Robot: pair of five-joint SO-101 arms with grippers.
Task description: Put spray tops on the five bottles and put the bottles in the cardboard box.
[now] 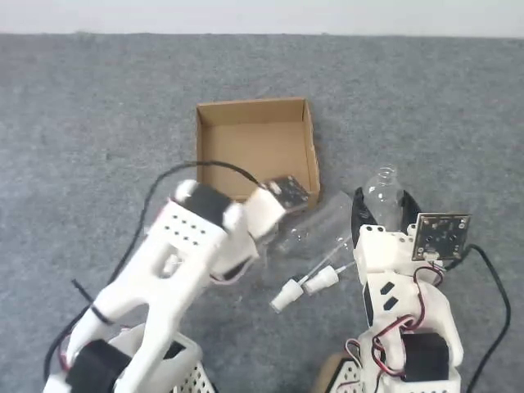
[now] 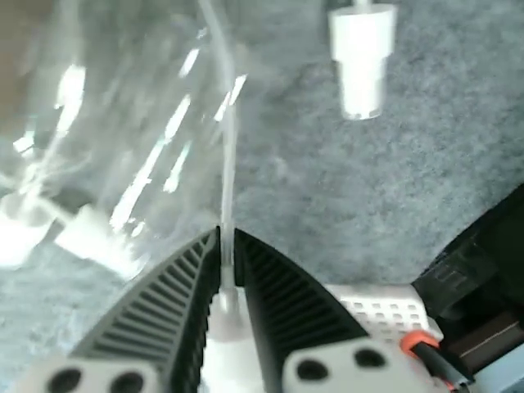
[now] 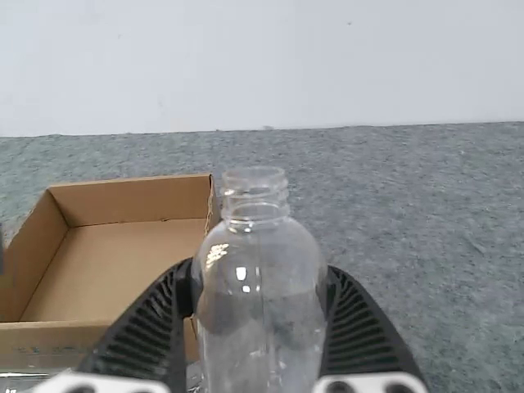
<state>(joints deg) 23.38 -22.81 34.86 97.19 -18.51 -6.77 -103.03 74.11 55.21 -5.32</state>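
bottle stands upright clamped in right gripper; left gripper pinches spray top tube.

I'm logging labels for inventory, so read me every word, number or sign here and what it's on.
Nothing here is legible.
Cardboard box: faint marks on its outer wall, too blurred to read.
Bottle in the right hand: clear, no label.
Spray tops: plain white, no print.

No text, number or sign can be read. The box and the bottle near it bear no legible print or label.
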